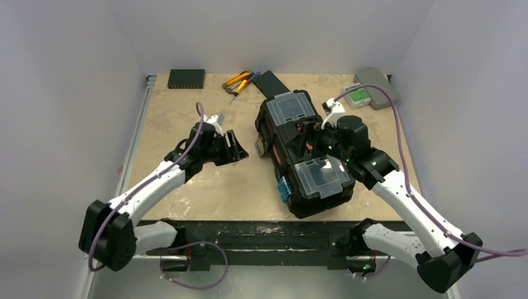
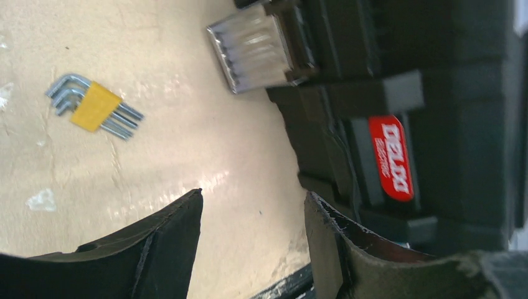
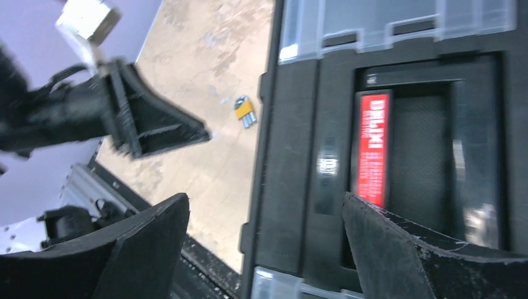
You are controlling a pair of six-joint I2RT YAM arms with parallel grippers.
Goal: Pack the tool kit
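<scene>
Toolbox (image 1: pixel 280 134) sits right of centre on the counter (image 1: pixel 187 180), lid closed, its long axis running from upper middle toward lower right of the overhead view, with the blue latches (image 1: pixel 284 187) facing lower left. Right fingers (image 3: pixel 149 243) stand wide above the lid beside the red-labelled handle (image 3: pixel 372 149), holding nothing. The left fingers (image 2: pixel 168 243) are partly spread and empty just left of the box. I judge the right fingers should centre squarely across the handle before closing.
</scene>
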